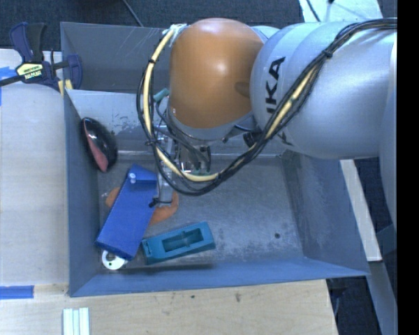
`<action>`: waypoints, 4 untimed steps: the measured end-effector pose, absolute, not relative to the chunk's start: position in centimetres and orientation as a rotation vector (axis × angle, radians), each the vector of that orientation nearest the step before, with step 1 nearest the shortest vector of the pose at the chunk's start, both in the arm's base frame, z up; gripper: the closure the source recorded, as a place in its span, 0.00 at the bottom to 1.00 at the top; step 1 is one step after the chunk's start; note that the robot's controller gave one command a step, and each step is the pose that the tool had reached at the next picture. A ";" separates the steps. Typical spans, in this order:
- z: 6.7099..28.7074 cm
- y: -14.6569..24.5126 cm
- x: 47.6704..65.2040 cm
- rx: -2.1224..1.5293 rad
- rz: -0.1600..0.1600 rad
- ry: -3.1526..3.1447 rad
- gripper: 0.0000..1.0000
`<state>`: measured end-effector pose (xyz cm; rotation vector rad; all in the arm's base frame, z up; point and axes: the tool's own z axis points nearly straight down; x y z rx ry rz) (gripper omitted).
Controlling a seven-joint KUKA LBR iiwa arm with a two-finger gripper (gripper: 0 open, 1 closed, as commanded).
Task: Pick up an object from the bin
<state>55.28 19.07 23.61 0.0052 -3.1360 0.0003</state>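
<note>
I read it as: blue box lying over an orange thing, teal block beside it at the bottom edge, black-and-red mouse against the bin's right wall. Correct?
Not quite. The camera view shows the black-and-red mouse against the bin's left wall, not the right. The rest holds: blue box over the orange thing, teal block beside it at the bottom edge.

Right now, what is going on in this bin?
The arm reaches in from the right; its gripper is low in the left half of the bin, at the upper end of a blue block and an orange thing partly under it. No hold is visible. A teal piece lies beside them, a black mouse by the left wall.
</note>
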 end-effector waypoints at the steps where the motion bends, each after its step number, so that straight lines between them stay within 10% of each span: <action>1: 24.1 18.9 55.5 0.000 -0.002 -3.144 0.00; 4: 11.9 15.2 57.9 0.020 -0.005 -3.149 0.00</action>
